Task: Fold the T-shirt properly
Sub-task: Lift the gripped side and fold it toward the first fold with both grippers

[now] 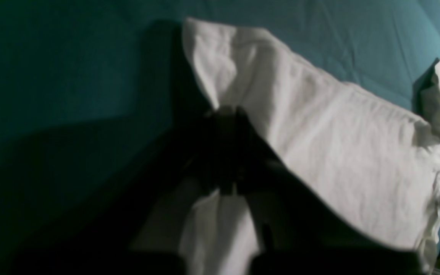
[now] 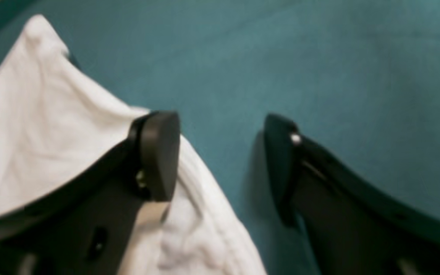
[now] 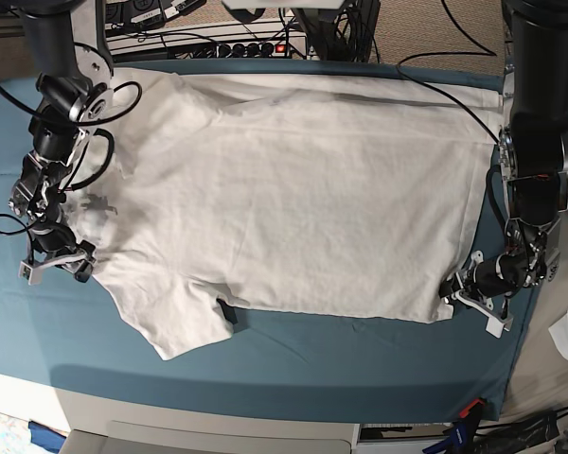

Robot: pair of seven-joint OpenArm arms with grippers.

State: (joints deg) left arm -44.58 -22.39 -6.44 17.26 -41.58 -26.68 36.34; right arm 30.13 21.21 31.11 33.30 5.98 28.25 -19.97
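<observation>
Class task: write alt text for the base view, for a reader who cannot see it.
A plain white short-sleeved cotton T-shirt lies spread across a large teal cloth covering the table. A black robot arm stands at each side: the right tool is open beside a sleeve, and the left tool is shut on the shirt's corner. Cables and electronics line the far edge.

T-shirt (image 3: 303,189): white cotton-like cloth, matt, lightly wrinkled. Teal cloth (image 3: 360,359): matt, smooth. Jaws: black matt plastic.
</observation>
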